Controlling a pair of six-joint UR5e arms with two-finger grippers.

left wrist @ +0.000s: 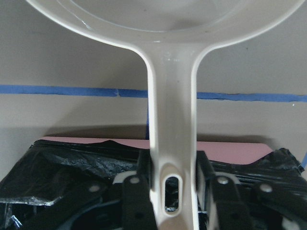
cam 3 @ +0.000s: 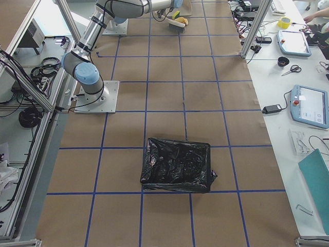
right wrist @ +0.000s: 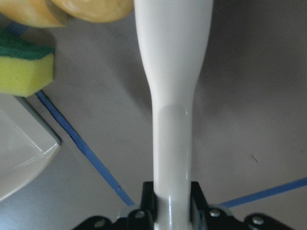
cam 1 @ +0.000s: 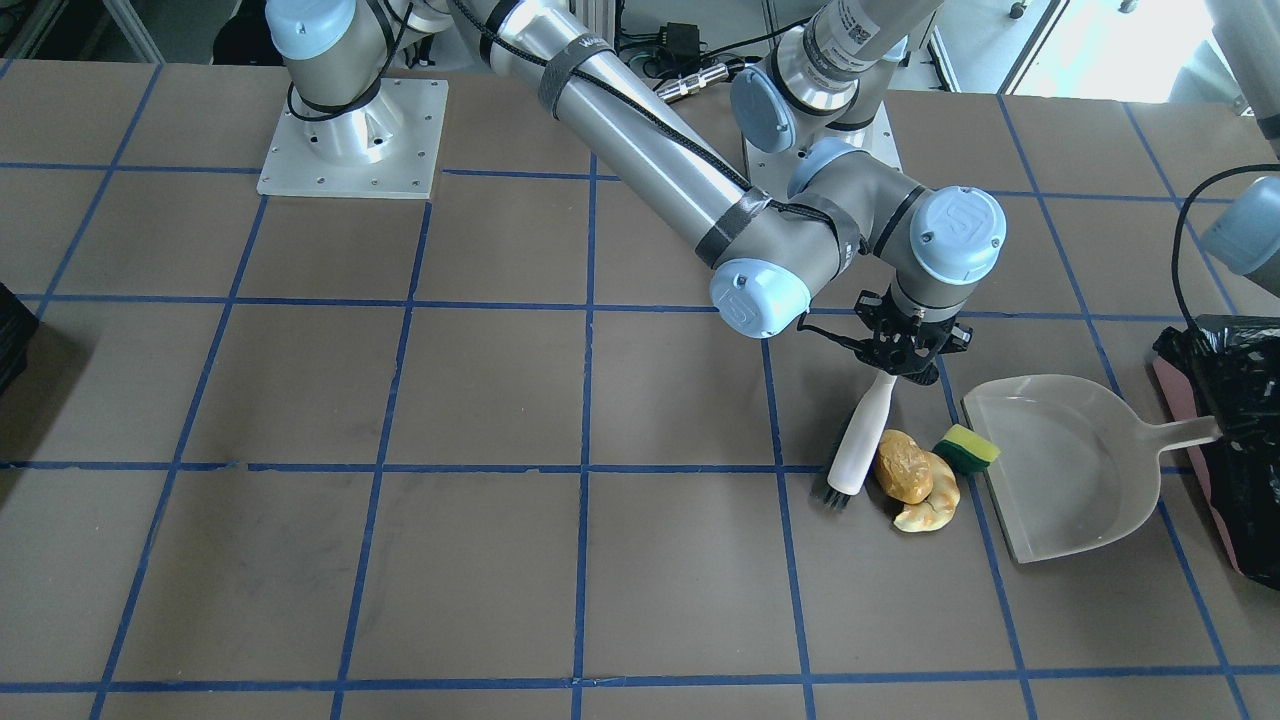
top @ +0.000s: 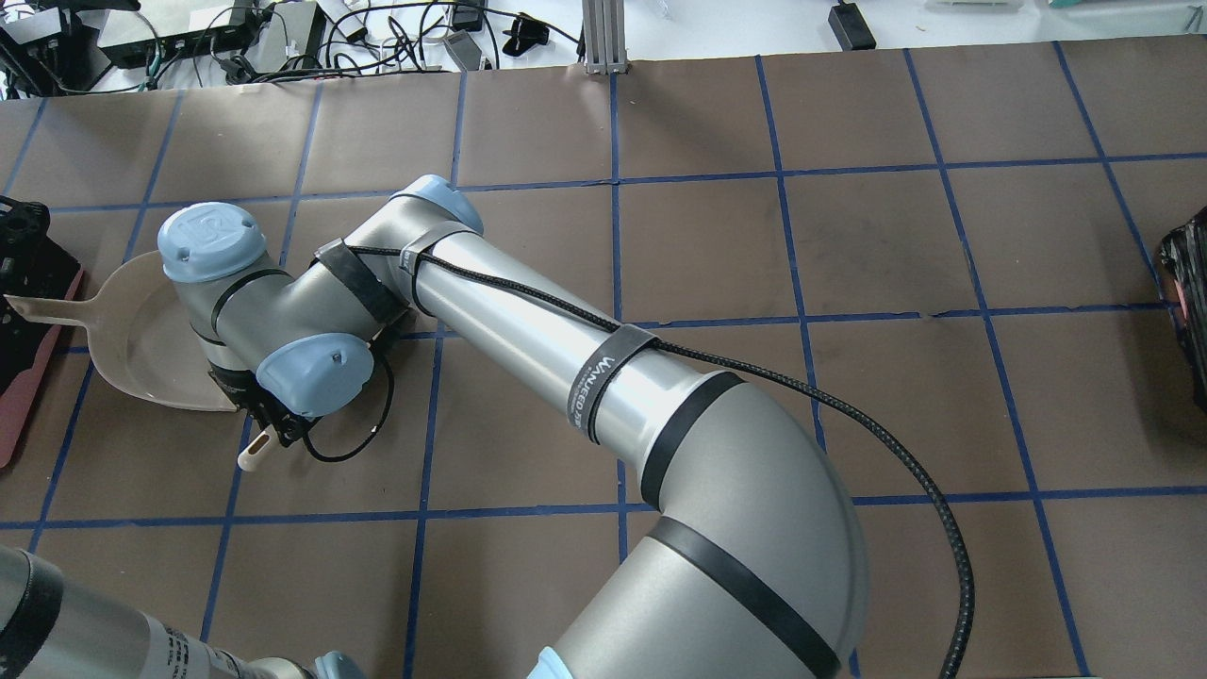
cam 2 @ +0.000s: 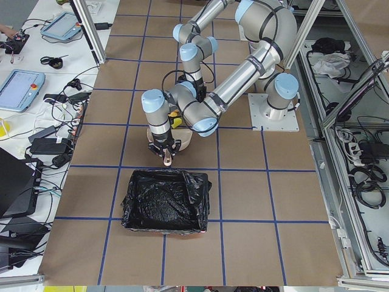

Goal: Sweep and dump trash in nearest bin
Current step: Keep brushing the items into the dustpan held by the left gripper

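The trash lies together on the table: a brown potato-like lump point(cam 1: 903, 465), a tan croissant piece point(cam 1: 930, 505) touching it, and a yellow-and-green sponge point(cam 1: 967, 449) against the lip of the pale dustpan point(cam 1: 1070, 470). My right gripper point(cam 1: 903, 350) reaches across and is shut on a white brush point(cam 1: 860, 445), whose bristles rest on the table beside the lump. My left gripper point(left wrist: 172, 191) is shut on the dustpan handle point(left wrist: 171, 120), over the edge of the pink bin with its black bag point(cam 1: 1245, 400). The dustpan is tilted lip-down and empty.
A second black-bagged bin point(cam 3: 177, 164) stands far off at the table's other end, also at the overhead view's right edge point(top: 1190, 311). My right arm point(top: 585, 368) stretches low across the table. Blue tape lines grid the brown surface.
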